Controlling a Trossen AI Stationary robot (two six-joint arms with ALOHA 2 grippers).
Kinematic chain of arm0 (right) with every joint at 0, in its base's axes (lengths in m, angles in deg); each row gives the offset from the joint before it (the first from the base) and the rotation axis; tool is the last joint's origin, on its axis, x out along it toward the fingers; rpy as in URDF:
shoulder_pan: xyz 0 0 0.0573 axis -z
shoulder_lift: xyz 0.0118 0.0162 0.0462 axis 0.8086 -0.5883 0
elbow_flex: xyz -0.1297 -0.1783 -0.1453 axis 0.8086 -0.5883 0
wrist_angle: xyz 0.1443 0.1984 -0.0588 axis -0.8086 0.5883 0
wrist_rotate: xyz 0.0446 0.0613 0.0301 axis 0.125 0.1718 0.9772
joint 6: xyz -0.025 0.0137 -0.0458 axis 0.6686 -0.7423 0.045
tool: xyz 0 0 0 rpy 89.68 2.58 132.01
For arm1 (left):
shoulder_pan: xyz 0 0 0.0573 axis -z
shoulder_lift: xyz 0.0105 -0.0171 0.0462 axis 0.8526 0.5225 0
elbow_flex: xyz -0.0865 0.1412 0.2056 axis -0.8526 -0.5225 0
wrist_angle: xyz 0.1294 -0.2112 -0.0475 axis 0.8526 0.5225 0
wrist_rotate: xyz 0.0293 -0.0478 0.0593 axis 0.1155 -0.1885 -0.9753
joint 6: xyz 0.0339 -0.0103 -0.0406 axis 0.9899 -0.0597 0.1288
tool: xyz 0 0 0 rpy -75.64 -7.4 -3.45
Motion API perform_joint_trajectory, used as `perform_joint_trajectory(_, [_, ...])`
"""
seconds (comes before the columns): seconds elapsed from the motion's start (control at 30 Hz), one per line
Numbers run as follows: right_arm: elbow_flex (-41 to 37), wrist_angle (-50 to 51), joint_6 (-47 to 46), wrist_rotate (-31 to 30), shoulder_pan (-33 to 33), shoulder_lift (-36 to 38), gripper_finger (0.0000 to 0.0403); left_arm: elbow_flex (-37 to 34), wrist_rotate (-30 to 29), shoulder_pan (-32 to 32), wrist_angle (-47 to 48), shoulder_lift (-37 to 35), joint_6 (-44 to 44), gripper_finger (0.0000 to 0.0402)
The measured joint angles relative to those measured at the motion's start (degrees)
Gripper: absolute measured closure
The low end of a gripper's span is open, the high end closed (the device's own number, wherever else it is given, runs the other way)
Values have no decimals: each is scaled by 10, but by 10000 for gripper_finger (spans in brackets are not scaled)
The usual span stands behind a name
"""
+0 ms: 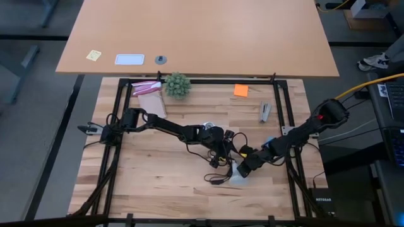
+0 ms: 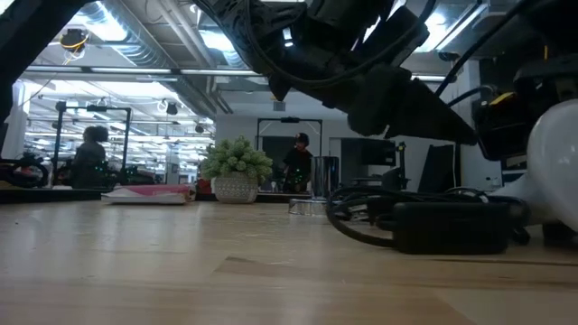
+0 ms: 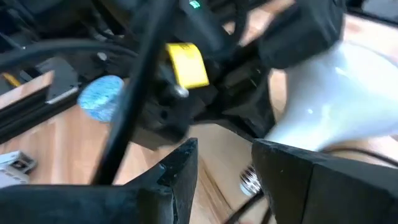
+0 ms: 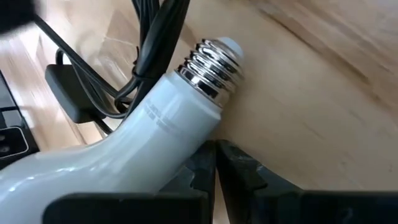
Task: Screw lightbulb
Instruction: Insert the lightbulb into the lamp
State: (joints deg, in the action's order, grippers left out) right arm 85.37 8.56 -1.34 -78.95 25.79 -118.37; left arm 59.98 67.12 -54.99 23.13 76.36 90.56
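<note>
The lightbulb [image 4: 155, 134] lies on the wooden table [image 1: 164, 170] just beside the right gripper [image 4: 214, 162], whose 2 fingers are pressed together, empty. The left gripper [image 3: 224, 177], fingers slightly apart, hovers near its screw base.

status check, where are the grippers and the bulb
Right gripper shut under the lightbulb, screw base bare. Left gripper nearly shut beside it. Black cord lies close by.

lightbulb [image 4: 124, 143] on table [image 1: 158, 170] — beside black cord [image 4: 149, 43], plant [image 1: 177, 84] behind
</note>
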Motion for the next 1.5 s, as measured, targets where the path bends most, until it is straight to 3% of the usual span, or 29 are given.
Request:
perform_joint_trajectory(0.2, [0, -17, 0, -38, -1, -3, 379, 0, 56, 7, 25, 0, 83, 259])
perform_joint_trajectory(0.53, [-3, -57, 25, -125, 7, -5, 379, 0, 62, 47, 38, 0, 260, 259])
perform_joint_trajectory(1.3, [24, -53, 62, -100, 17, 4, 379, 0, 62, 48, 52, 0, 237, 259])
perform_joint_trajectory(1.5, [24, 12, 63, -143, 16, 55, 379, 0, 61, 48, 43, 0, 209, 259])
